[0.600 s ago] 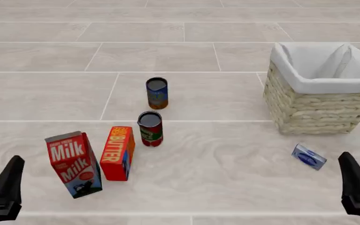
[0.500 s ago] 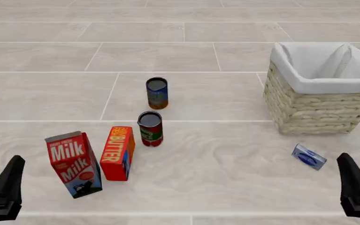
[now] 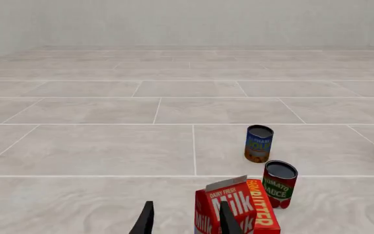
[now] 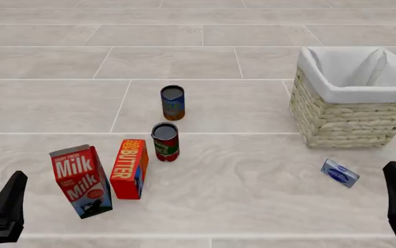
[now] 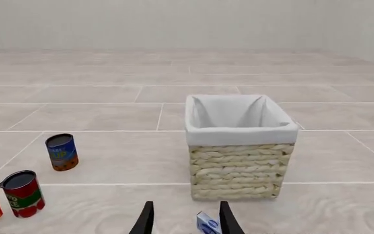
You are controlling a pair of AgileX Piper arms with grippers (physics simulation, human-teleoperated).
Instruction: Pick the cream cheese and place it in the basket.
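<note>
Here the cream cheese point(image 4: 339, 172) lies beside the basket point(image 4: 346, 124), both pincers released.

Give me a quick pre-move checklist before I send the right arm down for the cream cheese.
1. Cream cheese located: ok, lying on the table just in front of the basket, apart from it.
2. Right gripper open: ok, fingers are spread in the right wrist view, nothing held between them.
3. Right gripper lined up: roughly ok, the box sits just inside the right-hand finger, between the two.
4. Path clear: ok, the cans, milk and butter stand well off to the left.
5. Basket ready to receive: ok, upright, open top, white lining showing, nothing visible inside.
6. Left gripper out of the way: ok, open, near the milk carton.
</note>
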